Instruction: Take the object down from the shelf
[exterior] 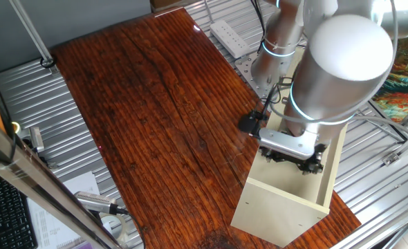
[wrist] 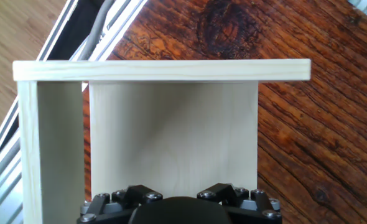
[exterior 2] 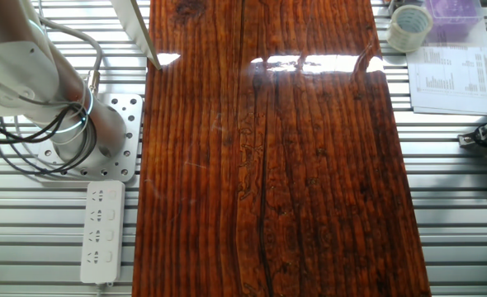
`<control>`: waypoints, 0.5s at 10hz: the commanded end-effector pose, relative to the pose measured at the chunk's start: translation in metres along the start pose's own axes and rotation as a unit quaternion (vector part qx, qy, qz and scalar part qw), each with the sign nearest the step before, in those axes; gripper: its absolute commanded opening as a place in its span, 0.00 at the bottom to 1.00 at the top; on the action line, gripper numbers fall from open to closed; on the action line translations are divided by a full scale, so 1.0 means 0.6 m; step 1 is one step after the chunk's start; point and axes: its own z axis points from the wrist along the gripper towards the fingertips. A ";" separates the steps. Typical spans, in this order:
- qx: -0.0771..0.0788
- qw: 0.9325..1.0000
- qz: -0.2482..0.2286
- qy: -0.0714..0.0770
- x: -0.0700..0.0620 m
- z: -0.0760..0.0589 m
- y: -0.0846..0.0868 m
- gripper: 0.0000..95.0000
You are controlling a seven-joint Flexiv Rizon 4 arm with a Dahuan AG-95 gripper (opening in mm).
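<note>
A: Start at the left of the first fixed view. What's there?

B: Bare dark wood, the table [exterior: 155, 117], running from upper left down to lower centre. A power strip [exterior: 229, 37] lies off its top edge, on the metal bench. Nothing to do with the task.

A: And further right?

B: The shelf [exterior: 287, 204], cream panels, sits at the table's lower right corner with its open face up. That, I'd judge, is why the arm [exterior: 342, 59] stands above it and points down: the only way in is from the top.

A: The gripper?

B: The gripper [exterior: 295, 155] sits at centre right of that frame, at the shelf's mouth, between the panels. In the hand view only its dark base [wrist: 177, 208] shows, along the bottom edge; the fingertips are out of frame. So I cannot tell whether the jaws are apart or together.

A: And the box?

B: I can't find it. The hand view shows pale panels left, top and centre, with table wood to the right (no orange anywhere). The other fixed view shows the tabletop, the robot base at upper left and a tape roll [exterior 2: 410, 27] at upper right, but only a corner of the shelf.

A: So where is it?

B: Hidden. My guess: under the gripper, perhaps already between the fingers, but the frames don't settle that.
</note>
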 end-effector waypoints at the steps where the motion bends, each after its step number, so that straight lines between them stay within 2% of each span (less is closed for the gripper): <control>1: -0.005 1.000 0.003 -0.002 0.010 -0.002 0.000 0.80; 5: -0.007 1.000 0.000 -0.003 0.015 -0.005 0.003 0.80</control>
